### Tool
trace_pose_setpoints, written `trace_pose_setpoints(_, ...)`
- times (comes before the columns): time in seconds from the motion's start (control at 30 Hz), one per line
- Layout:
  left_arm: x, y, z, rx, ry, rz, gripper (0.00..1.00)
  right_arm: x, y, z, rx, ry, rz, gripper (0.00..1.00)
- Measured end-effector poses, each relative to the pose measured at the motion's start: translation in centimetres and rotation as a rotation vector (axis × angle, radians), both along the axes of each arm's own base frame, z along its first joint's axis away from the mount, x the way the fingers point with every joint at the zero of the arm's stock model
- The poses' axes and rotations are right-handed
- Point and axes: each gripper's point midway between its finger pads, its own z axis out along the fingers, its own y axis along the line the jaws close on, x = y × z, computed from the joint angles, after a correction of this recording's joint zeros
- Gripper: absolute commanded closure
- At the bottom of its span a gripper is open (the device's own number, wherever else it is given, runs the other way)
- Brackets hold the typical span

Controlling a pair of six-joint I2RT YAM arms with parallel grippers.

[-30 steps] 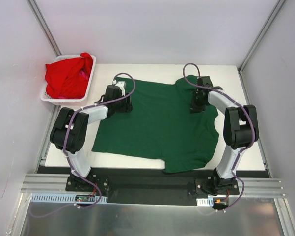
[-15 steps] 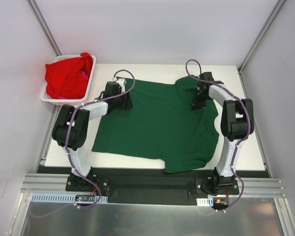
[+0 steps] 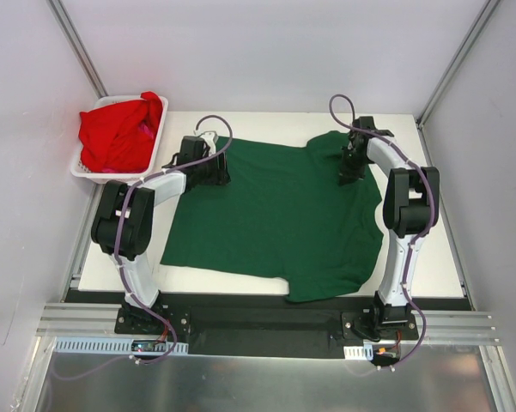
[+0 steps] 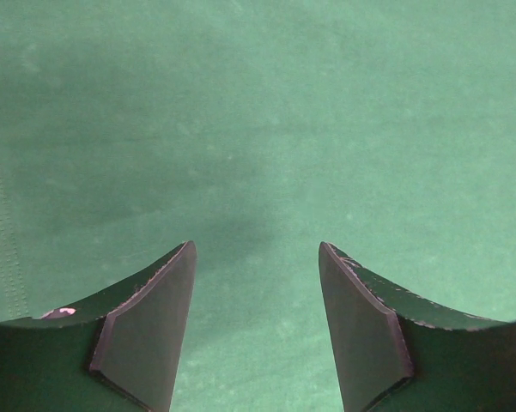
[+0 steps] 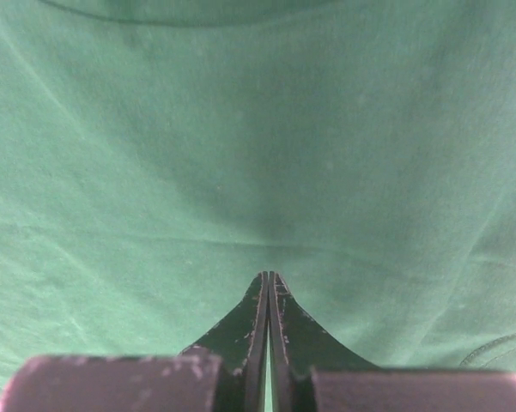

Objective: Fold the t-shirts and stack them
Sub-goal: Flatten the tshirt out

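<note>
Table (image 3: 438, 262) during preparation of the first fold. Most of its white top was covered by the green t-shirt (image 3: 275, 215), which lay opened out and nearly flat. The neck opening seemed to face the right edge, and one sleeve reached past the near edge.

A white slotted basket (image 3: 107, 175) stood at the far-left corner with the red t-shirts (image 3: 116, 133) heaped inside it, well apart from the work.

Both arms reached to the far side of the green cloth. The left gripper (image 3: 216, 172) sat low over the far-left part of the shirt, its jaws spread and only smooth fabric showing between them. The right gripper (image 3: 350, 170) hung over the far-right part, near a sleeve. Its jaws were pressed together, and no cloth could be seen caught in them.

The step in hand appeared to be taking hold of the far side for a lengthwise fold. To do it well, the right jaws would first have to part. Each gripper should then pinch the cloth close to its far edge, at matching points. Both should lift evenly and travel together toward the near side, so that the crease runs straight. The faint wrinkles seen in the right wrist view should be drawn out, not folded in.
</note>
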Motion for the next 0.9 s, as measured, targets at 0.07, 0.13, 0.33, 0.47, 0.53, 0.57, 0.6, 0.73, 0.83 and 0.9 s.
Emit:
trace_pose_setpoints(0.07,-0.1,-0.3,0.2,-0.015,0.006,-0.017,0.43,0.2,-0.1,0.0,0.004,-0.001,0.001,0.99)
trace_pose_setpoints(0.13,-0.3,-0.9,0.6,-0.047,0.01,-0.048,0.44,0.3,-0.1,-0.1,0.009,-0.003,0.001,0.99)
trace_pose_setpoints(0.33,-0.2,-4.0,3.6,-0.145,-0.022,-0.167,0.47,-1.2,-0.3,0.2,0.01,-0.037,-0.002,0.99)
trace_pose_setpoints(0.47,0.0,-6.6,6.4,-0.206,-0.064,-0.255,0.48,-1.2,-0.4,3.4,0.011,-0.11,-0.004,0.99)
trace_pose_setpoints(0.53,0.0,-7.6,7.6,-0.229,-0.083,-0.29,0.49,-0.5,-0.4,5.2,0.013,-0.155,-0.005,0.99)
trace_pose_setpoints(0.57,0.0,-7.8,7.8,-0.235,-0.089,-0.298,0.49,-0.3,-0.4,5.7,0.016,-0.17,-0.004,0.99)
trace_pose_setpoints(0.6,-0.1,-7.9,7.9,-0.241,-0.09,-0.306,0.49,0.0,-0.2,6.2,0.025,-0.182,-0.001,0.99)
trace_pose_setpoints(0.73,-0.3,-7.8,7.7,-0.243,-0.082,-0.308,0.49,-0.4,0.8,5.9,0.077,-0.163,0.02,0.99)
trace_pose_setpoints(0.83,-0.6,-7.7,7.1,-0.24,-0.067,-0.306,0.5,-1.0,1.8,4.9,0.135,-0.13,0.033,0.99)
trace_pose_setpoints(0.9,-0.9,-7.6,6.5,-0.238,-0.054,-0.305,0.5,-1.6,2.3,3.9,0.168,-0.102,0.033,0.99)
